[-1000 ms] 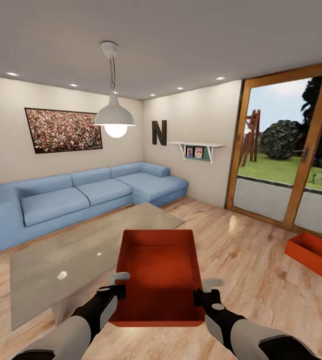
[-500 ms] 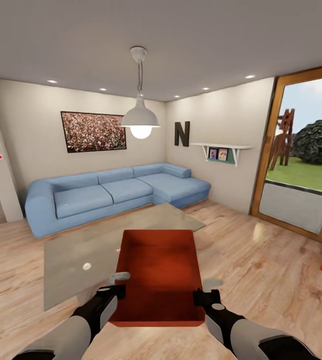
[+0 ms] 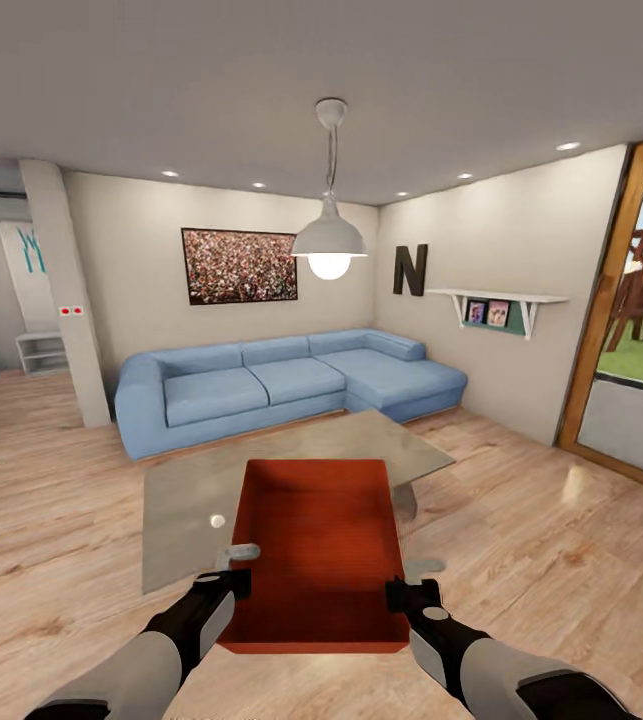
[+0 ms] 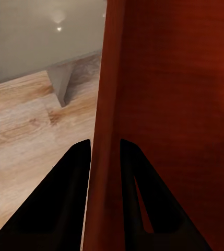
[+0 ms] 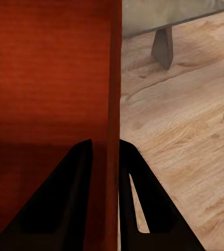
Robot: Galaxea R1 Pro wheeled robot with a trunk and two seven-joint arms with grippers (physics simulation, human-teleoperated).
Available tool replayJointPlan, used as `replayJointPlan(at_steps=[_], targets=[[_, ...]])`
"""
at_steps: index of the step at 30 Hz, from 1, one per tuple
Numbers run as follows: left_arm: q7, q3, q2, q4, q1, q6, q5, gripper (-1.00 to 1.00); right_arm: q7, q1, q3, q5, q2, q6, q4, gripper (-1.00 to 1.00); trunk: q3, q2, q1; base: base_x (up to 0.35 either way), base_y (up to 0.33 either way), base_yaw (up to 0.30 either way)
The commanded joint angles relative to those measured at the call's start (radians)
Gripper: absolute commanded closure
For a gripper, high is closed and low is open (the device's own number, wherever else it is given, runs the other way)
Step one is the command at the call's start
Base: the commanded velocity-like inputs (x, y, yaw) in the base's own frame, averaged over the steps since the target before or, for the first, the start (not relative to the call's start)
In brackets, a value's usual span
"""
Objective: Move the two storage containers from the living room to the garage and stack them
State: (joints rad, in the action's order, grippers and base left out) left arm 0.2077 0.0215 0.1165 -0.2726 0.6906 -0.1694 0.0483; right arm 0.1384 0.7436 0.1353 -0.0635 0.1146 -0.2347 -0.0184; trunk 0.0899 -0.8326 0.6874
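Container: one orange-red storage container [image 3: 319, 545] is carried in front of the robot, above the wood floor [image 3: 51, 520] of the living room.
Left gripper [image 3: 229, 571]: jaws clenched on the container's left wall.
Right gripper [image 3: 408, 585]: jaws clenched on its right wall.
Change: the view has swung left; the second container by the glass door [image 3: 626, 380] has left the picture, and a pillar [image 3: 66, 300] with an opening beyond has come in.
Meaning: the robot seems to be turning toward the exit, beginning the haul to the garage.
Nearby: glass table [image 3: 186, 495] and blue sofa [image 3: 281, 385] ahead.
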Motion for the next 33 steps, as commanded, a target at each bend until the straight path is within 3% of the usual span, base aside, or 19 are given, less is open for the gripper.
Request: replayJointPlan(at_steps=[1, 33], targets=[[0.064, 0.032, 0.0, -0.005, 0.001, 0.057, -0.021, 1.0, 0.003, 0.0, -0.019, -0.001, 0.0, -0.003, -0.002, 1.0, 0.001, -0.001, 0.0, 0.0, 0.0, 0.3], [0.064, 0.031, 0.001, -0.005, 0.001, 0.058, -0.021, 1.0, 0.003, 0.0, -0.019, -0.001, 0.0, -0.003, -0.002, 1.0, -0.009, -0.001, 0.0, 0.0, 0.0, 0.3]])
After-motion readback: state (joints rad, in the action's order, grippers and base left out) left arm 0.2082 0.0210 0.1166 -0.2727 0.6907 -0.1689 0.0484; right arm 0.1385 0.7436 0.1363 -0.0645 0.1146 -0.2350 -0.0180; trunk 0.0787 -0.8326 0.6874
